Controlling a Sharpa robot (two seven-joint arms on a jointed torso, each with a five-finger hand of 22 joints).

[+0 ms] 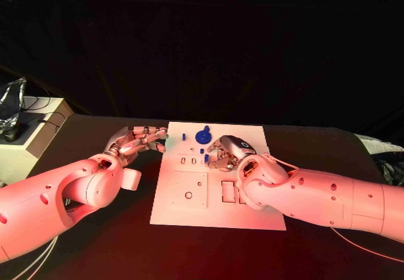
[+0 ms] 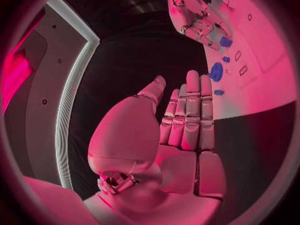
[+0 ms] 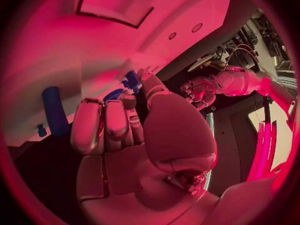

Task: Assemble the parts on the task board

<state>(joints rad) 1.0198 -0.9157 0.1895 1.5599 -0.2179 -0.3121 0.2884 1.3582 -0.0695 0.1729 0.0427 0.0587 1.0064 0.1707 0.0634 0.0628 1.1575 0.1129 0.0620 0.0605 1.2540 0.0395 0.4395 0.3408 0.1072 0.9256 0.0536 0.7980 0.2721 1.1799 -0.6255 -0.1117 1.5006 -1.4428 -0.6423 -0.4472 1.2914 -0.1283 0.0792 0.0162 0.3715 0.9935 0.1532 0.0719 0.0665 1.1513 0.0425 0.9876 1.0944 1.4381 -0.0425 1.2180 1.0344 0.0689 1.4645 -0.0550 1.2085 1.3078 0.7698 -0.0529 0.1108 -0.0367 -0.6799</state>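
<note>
From the head view, one flat white task board (image 1: 198,204) lies at the middle of the black desk (image 1: 320,146), with several rectangular cutouts and two round holes. At its far end stand one round blue disc-like part (image 1: 203,137) and about four small blue pegs (image 1: 184,136). The left hand (image 1: 139,140) hovers just off the board's left edge, fingers apart, holding nothing. The right hand (image 1: 229,153) sits over the board's far half, fingers curled down among the parts.

The left wrist view shows the smooth metallic left hand (image 2: 184,125) flat and empty.

In the right wrist view, the right hand (image 3: 125,130) has its fingertips (image 3: 128,101) at a small blue part (image 3: 131,79); whether it grips it I cannot tell. One blue cylinder (image 3: 55,110) lies nearby.
</note>
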